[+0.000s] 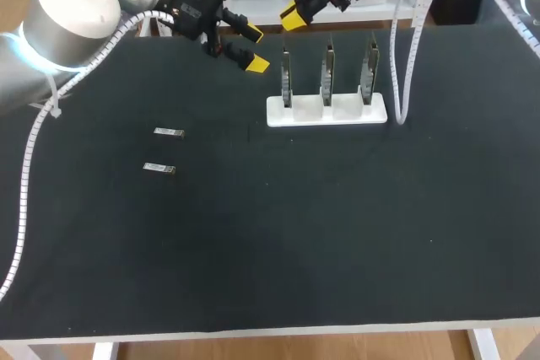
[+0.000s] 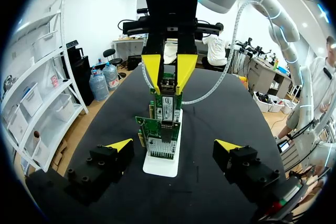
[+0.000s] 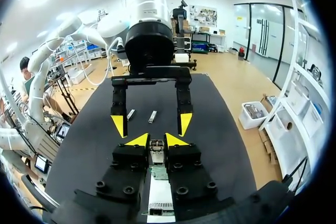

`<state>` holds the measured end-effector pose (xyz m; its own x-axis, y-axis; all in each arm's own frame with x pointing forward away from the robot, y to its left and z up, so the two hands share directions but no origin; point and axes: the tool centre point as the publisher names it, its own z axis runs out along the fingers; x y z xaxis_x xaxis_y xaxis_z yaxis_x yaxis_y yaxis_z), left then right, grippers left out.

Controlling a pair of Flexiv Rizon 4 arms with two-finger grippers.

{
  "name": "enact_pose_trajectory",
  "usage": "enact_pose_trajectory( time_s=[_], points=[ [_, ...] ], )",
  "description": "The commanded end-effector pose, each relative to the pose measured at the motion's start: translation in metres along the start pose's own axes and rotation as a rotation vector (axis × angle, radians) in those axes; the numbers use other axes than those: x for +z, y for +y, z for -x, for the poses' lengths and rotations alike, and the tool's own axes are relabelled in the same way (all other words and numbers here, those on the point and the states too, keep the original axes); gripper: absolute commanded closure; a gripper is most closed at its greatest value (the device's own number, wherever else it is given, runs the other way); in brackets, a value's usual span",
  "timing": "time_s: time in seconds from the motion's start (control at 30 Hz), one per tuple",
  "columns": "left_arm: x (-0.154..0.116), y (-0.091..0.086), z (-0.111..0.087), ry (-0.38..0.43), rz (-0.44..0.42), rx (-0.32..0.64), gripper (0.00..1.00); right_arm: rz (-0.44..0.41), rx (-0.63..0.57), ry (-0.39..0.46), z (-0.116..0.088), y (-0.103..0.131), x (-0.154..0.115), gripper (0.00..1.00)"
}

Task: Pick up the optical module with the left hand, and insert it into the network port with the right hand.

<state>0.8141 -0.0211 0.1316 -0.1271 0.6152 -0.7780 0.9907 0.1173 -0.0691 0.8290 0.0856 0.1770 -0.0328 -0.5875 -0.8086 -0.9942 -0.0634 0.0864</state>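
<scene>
Two small optical modules lie on the black table (image 1: 337, 233), left of the middle: one farther off (image 1: 169, 132), one nearer (image 1: 159, 169). They are close to each other but not touching. Far and right of them, well apart, a white stand (image 1: 327, 112) holds three upright network cards in a row.

The left gripper (image 1: 253, 50) hangs over the far side of the table, just left of the stand, released and holding nothing. The right gripper (image 3: 156, 141) hangs above the leftmost card. It is clenched on something.

Each module looks like a short, stiff metal bar, likely light and somewhat slick. It lies low and flat on the cloth, so a pinch across its long narrow sides near the middle seems best. That would leave one end free for the other arm.

Open cloth surrounds the modules, and they sit well in from the left and near edges. The near half of the table offers wide room. Beside the stand space is tighter, and a white cable (image 1: 403, 82) from the right arm hangs down just at its right end.
</scene>
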Motion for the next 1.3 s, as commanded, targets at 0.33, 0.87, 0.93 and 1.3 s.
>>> enact_pose_trajectory(
  time_s=[0.33, 0.87, 0.93, 1.3],
  points=[
    [0.0001, 0.0008, 0.0005, 0.002, -0.002, 0.000, 0.00, -0.008, 0.002, 0.004, -0.0015, 0.0079, 0.0027, 1.00],
    [0.0001, 0.0008, 0.0005, 0.002, -0.002, 0.000, 0.00, -0.006, 0.004, 0.010, -0.0027, 0.0045, 0.0037, 1.00],
    [0.0001, 0.0008, 0.0005, 0.002, -0.002, 0.000, 0.00, -0.007, 0.004, 0.010, -0.0028, 0.0043, 0.0039, 1.00],
    [0.0001, 0.0008, 0.0005, 0.002, -0.002, 0.000, 0.00, -0.012, -0.001, 0.010, -0.0020, 0.0012, 0.0033, 1.00]
  ],
)
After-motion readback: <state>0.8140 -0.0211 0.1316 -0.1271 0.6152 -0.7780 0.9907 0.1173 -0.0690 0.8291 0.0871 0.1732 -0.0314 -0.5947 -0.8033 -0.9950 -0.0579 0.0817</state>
